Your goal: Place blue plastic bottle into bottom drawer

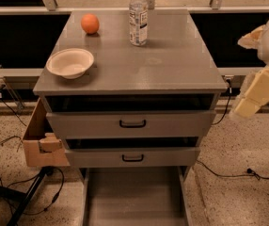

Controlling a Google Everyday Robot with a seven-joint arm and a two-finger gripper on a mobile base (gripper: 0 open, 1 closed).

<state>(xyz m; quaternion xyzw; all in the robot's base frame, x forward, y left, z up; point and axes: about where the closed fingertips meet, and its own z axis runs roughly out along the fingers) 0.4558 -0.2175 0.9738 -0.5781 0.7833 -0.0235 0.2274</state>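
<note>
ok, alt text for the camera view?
A blue plastic bottle stands upright at the back of a grey cabinet top, near an orange and a white bowl. The bottom drawer is open, nothing visible in it; the gripper hangs off the cabinet's right side, away from the bottle.

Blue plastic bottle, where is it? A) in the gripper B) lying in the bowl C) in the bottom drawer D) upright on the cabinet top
D: the blue plastic bottle stands upright at the back of the cabinet top; the gripper is off the cabinet's right side, apart from it; no bottle in the bottom drawer.
</note>
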